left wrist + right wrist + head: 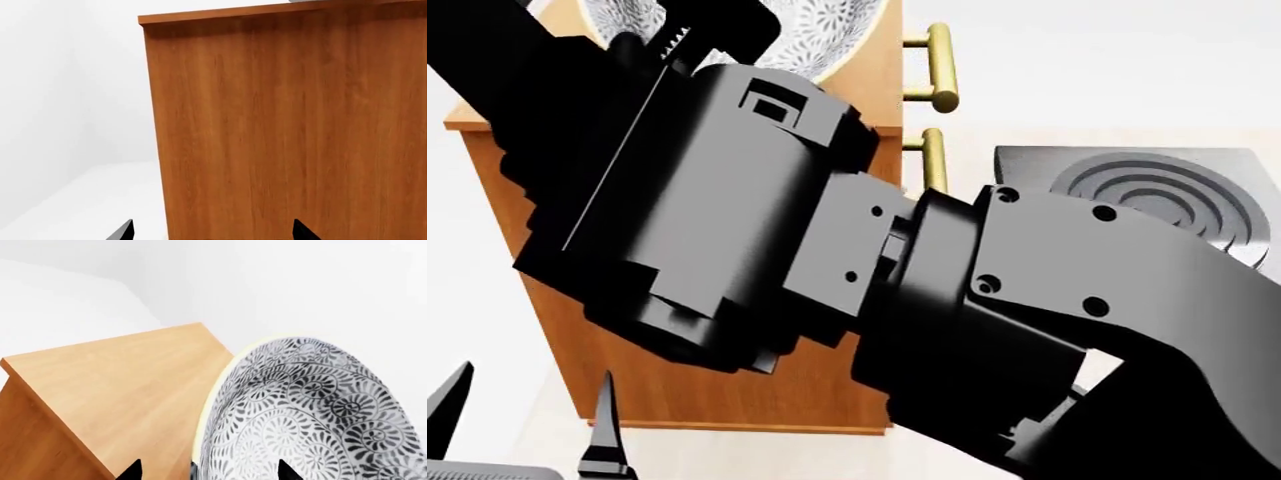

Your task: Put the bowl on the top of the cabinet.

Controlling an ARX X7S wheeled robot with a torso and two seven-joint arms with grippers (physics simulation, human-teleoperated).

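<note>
The bowl (827, 30), white with a dense grey floral pattern, is on top of the orange-brown cabinet (694, 390) at the head view's upper edge, mostly hidden by my right arm. The right wrist view looks into the bowl (313, 415) over the cabinet top (127, 385). My right gripper (210, 471) is open, its fingertips wide apart astride the bowl's near rim. Low beside the cabinet's side wall (287, 125), my left gripper (212, 231) is open and holds nothing; the head view also shows the left gripper (527, 420).
Brass bar handles (941, 70) stick out of the cabinet's front. A grey square block with concentric rings (1154, 190) stands to the right of the cabinet. My right arm (827, 250) fills the middle of the head view. Pale floor surrounds the cabinet.
</note>
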